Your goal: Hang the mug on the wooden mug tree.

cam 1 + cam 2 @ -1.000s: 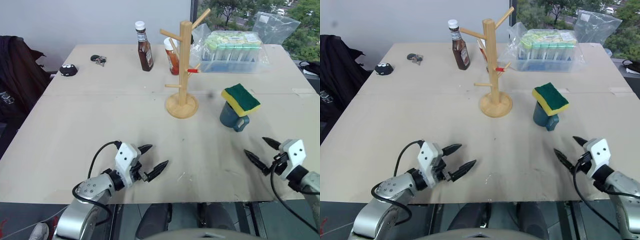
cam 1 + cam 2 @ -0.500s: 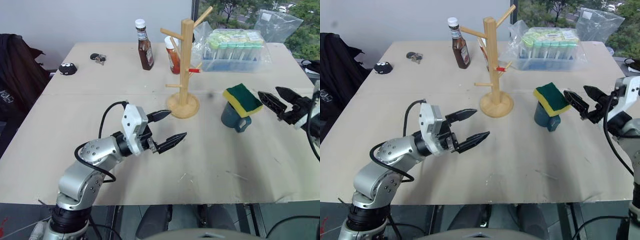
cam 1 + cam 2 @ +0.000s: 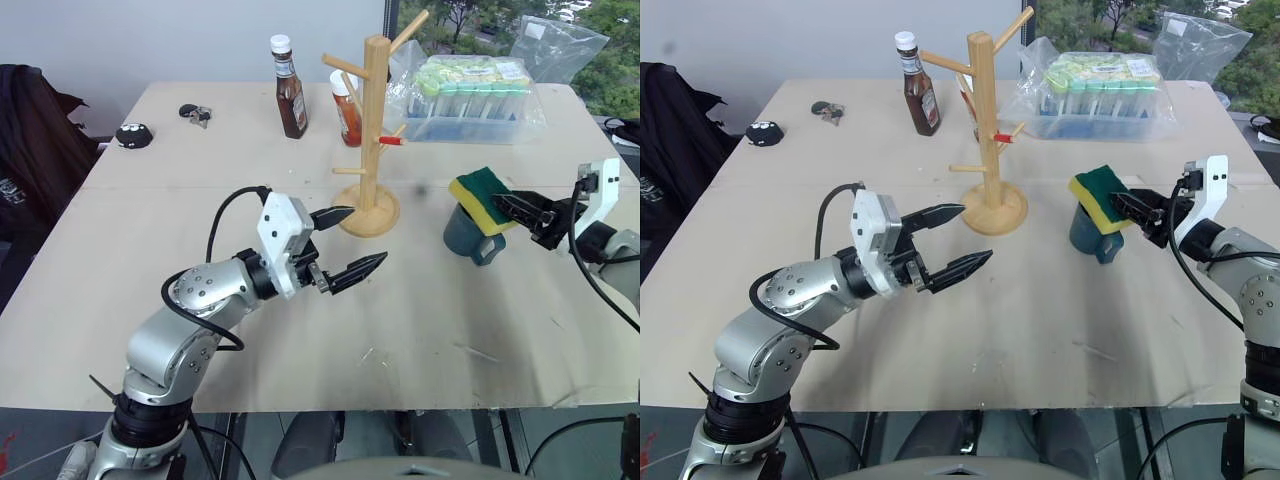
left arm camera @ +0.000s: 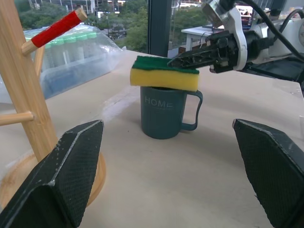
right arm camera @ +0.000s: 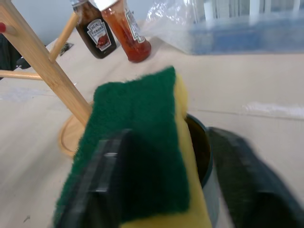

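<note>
The pale worktop [image 3: 180,240] carries a wooden mug tree [image 3: 367,205] near its middle, with a blue mug [image 3: 465,232] just beside it. Behind stand two sauce bottles [image 3: 289,92], and a plastic-wrapped box of tubes [image 3: 470,100]. Keys [image 3: 197,116] and a small dark object [image 3: 136,137] lie at the far left corner.

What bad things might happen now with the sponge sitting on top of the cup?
1. The right gripper is at the sponge, which only rests on the mug. A sideways push might tip the mug over.
2. If pushed rather than lifted, the sponge might slide off onto the table.
3. The left gripper hangs open close to the wooden mug tree; a careless swing could knock it.
</note>
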`<state>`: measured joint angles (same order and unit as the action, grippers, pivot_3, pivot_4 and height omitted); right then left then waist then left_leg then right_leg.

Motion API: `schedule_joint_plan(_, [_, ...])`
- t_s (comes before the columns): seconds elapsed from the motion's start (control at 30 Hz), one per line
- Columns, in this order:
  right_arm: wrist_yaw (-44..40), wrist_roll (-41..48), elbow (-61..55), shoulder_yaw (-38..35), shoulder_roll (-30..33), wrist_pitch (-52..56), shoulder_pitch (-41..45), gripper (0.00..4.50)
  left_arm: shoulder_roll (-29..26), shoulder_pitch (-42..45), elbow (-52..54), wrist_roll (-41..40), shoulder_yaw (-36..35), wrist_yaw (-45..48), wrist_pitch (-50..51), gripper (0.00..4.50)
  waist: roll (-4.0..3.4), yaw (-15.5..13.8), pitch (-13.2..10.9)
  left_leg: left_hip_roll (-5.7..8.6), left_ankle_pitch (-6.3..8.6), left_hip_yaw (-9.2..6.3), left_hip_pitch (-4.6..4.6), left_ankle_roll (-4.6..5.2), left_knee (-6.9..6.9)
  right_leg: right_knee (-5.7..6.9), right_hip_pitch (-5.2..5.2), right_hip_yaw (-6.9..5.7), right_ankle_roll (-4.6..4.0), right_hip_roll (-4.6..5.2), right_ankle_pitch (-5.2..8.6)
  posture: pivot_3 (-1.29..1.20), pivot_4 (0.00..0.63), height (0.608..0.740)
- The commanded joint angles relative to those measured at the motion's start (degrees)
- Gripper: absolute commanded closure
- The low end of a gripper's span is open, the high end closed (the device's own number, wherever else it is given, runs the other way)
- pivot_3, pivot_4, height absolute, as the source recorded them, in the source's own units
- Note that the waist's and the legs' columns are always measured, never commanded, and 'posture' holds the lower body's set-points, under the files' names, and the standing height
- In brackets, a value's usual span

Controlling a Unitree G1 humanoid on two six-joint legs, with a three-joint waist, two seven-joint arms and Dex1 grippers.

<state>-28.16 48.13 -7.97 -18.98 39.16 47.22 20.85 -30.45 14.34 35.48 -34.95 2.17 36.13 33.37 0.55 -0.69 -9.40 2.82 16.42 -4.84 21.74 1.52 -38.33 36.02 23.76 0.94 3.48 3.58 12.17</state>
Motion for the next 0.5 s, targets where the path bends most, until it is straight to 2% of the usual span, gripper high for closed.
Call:
schedule_joint_plan(0.03, [-0.4,0.7,-1.9,-2.0,0.6,0.2,0.9,3.58,0.1,0.7,2.4,0.0,-0.1,-0.2,-0.9,0.0,0.0,0.0,0.0,0.0,0.0,-0.01,0.0,0.0,0.0,0.0,0.0,-0.01,0.0,0.0,0.0,0.0,0.15,0.74])
schedule_joint_plan(0.1, [-0.2,0.7,-1.9,-2.2,0.5,0.2,0.9,4.45,0.1,1.1,2.2,0.1,0.1,-0.1,-1.0,0.0,0.0,0.0,0.0,0.0,0.0,-0.01,0.0,0.0,0.0,0.0,0.0,-0.01,0.0,0.0,0.0,0.0,0.15,0.74])
schedule_joint_plan(0.5, [3.0,4.9,-5.4,-8.7,0.2,1.3,-0.2,4.45,0.4,4.3,0.3,-0.7,2.7,3.1,-0.1,0.0,0.0,0.0,0.0,0.01,0.0,-0.02,0.02,0.0,-0.01,0.0,0.0,-0.02,0.0,0.0,0.0,0.0,0.15,0.74])
